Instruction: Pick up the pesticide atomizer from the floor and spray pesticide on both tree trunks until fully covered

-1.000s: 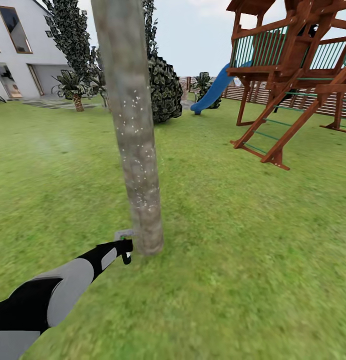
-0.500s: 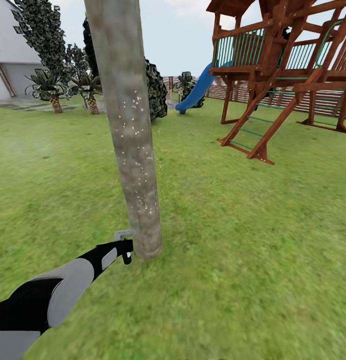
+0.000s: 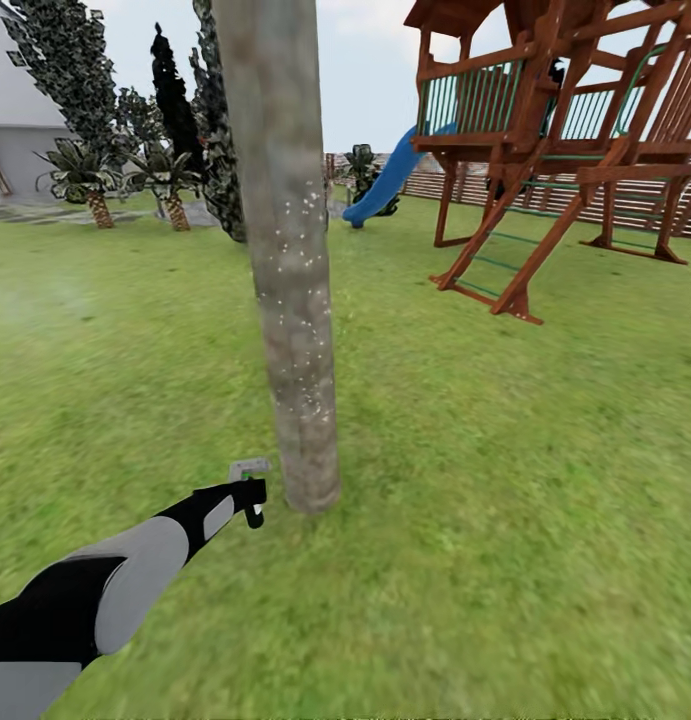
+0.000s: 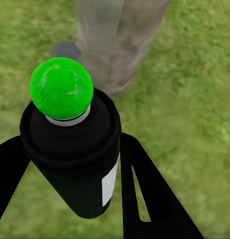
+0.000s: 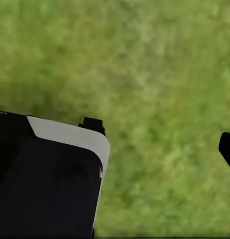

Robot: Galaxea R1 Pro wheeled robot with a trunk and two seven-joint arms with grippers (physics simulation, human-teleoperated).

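While clamped around the black spray can (image 4: 75, 159), left tool (image 4: 70, 164) held low, close to the foot of the tree trunk (image 3: 290, 280). Green nozzle knob (image 4: 61, 87) on top of the can, pointing toward the trunk base. Seen from the head, left tool (image 3: 247, 497) just beside the trunk's left side, near the grass (image 3: 505, 500). Trunk upright, long axis vertical, leaning slightly; white specks over its middle stretch, fewer near the foot and higher up. Left arm clearly the nearer one. Right tool's state: cannot tell; dark casing (image 5: 45, 184) over lawn. Likely next need: sweep the nozzle up along the trunk. Play tower (image 3: 555, 130) well apart, behind right.
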